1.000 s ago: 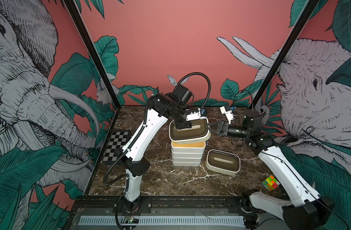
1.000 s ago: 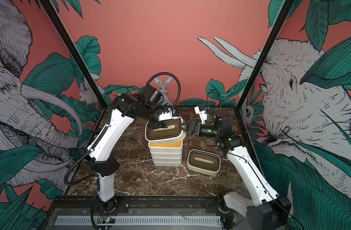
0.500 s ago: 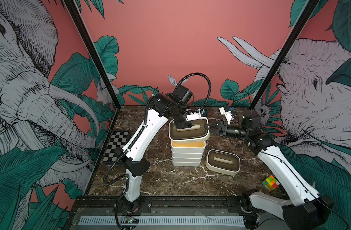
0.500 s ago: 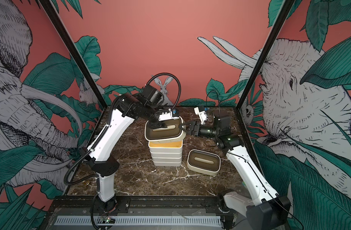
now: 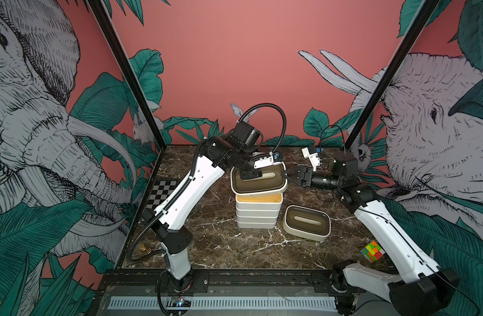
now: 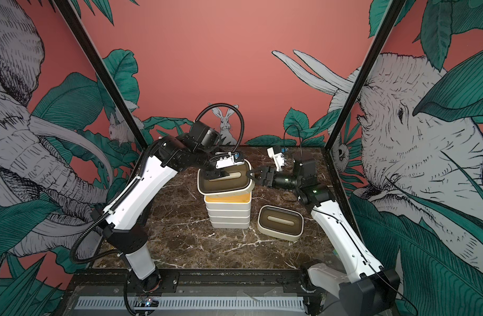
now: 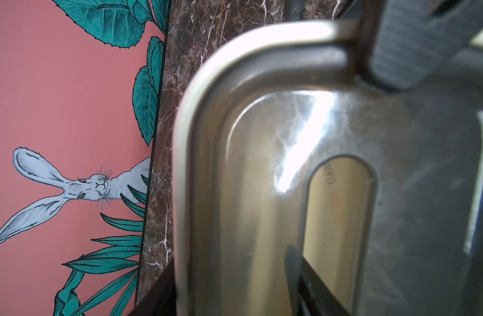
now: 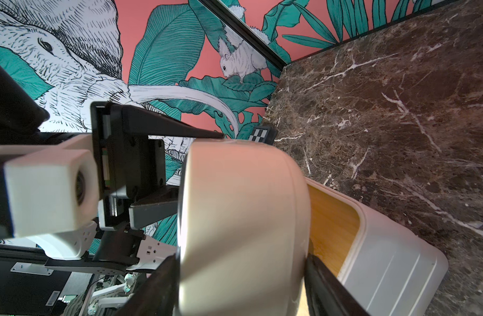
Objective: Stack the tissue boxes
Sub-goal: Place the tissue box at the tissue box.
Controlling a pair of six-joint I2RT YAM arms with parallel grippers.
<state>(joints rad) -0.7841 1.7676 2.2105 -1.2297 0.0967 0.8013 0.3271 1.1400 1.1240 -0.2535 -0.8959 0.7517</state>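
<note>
1. Marble worktop (image 5: 221,246), jungle-mural walls; stack (image 5: 258,219) of four tissue boxes, by my count, stands mid-worktop; bamboo-lidded box (image 5: 259,198) topmost.
2. Dark-lidded box (image 5: 258,189) hangs right over the stack, not seated; both my pincers are on it.
3. Left pincer (image 5: 250,175) is clenched on it from above; one finger is down in the oval slot (image 7: 336,219), the other across the rim; that bite gives lift but, I judge, weak control of tilt.
4. Right pincer (image 5: 285,175) therefore takes the short end; its fingers (image 8: 325,287) lie against the lid face and the base, so I read it as grasping the box; how firmly, I cannot tell.
5. One right finger sits between the box base and the bamboo lid; that explains the gap at that end; it has to clear out before the box can drop flush.
6. Box looks offset a little from the stack outline in both top views; could be perspective; I'd square it before letting go.
7. Second dark-lidded box (image 5: 307,223) lies flat on the worktop just beside the stack, on my right arm's side, untouched; the last one to go up, I judge.
</note>
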